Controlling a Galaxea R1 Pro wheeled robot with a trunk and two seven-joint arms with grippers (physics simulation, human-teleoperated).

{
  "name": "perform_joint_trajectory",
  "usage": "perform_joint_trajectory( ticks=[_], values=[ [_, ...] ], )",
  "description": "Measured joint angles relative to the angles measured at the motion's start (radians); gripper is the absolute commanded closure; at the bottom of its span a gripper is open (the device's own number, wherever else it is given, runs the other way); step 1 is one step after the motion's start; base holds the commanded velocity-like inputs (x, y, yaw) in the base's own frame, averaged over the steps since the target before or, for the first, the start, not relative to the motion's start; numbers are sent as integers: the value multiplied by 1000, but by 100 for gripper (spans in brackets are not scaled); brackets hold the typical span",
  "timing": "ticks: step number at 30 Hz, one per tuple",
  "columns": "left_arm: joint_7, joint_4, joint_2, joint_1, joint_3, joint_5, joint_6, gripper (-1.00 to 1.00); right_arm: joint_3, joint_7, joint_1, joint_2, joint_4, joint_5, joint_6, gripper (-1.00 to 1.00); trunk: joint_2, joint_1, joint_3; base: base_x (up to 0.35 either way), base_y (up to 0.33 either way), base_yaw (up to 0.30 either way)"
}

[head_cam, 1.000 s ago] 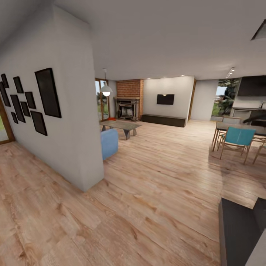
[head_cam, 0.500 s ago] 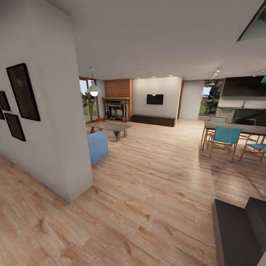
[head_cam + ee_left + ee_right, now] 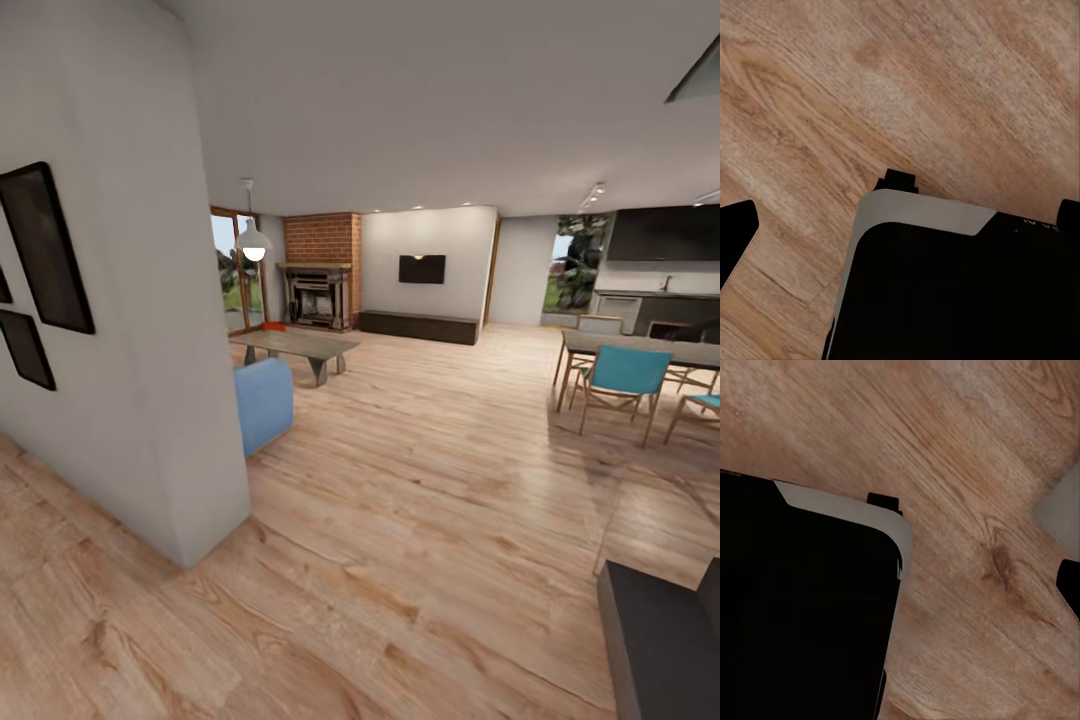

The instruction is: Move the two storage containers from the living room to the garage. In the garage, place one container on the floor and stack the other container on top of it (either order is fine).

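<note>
Progress was only travel: since a second earlier the head view had swung and closed in on the living room point(image 3: 400, 380), its fireplace point(image 3: 318, 285) and TV point(image 3: 421, 268) a little nearer. A small red-orange shape point(image 3: 273, 326) beside the coffee table point(image 3: 295, 345) was possibly a container. Whether either gripper's jaws were spread, I could not tell

Pale wood floor point(image 3: 420, 500) with darker grain streaks and knots. White wall point(image 3: 140, 330) carrying black frames point(image 3: 45, 250). Red-brick fireplace point(image 3: 320, 265), black TV point(image 3: 421, 268) on white, long dark cabinet point(image 3: 418, 326). Grey low table point(image 3: 295, 345), light blue seat point(image 3: 264, 402), teal chairs point(image 3: 625, 375) with pale wood legs. A small red-orange patch point(image 3: 274, 325) beside the fireplace. Black fingers point(image 3: 736, 240) at the left wrist view's edge.
</note>
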Motion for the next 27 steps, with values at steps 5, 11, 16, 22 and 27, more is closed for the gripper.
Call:
perform_joint_trajectory(
  ticks=[5, 11, 16, 22, 27],
  values=[
    [0, 0, 0, 0, 0, 0, 5, -100, 0, 0, 0, 0, 0, 0, -1, -100, 0, 0, 0, 322, 92, 0],
    [0, 0, 0, 0, 0, -1, 6, -100, -2, -1, 0, 3, 0, -6, -1, -100, 0, 0, 0, 322, 84, -45],
    [0, 0, 0, 0, 0, -1, 3, -100, -1, -2, 0, 6, 0, -6, -2, -100, 0, 0, 0, 322, 83, -221],
    [0, 0, 0, 0, 0, -1, 1, -100, -1, -1, 0, 6, 0, -2, -2, -100, 0, 0, 0, 322, 83, -244],
    [0, 0, 0, 0, 0, -1, 1, -100, -1, -2, 0, 5, 0, -1, -2, -100, 0, 0, 0, 322, 83, -247]
  ],
)
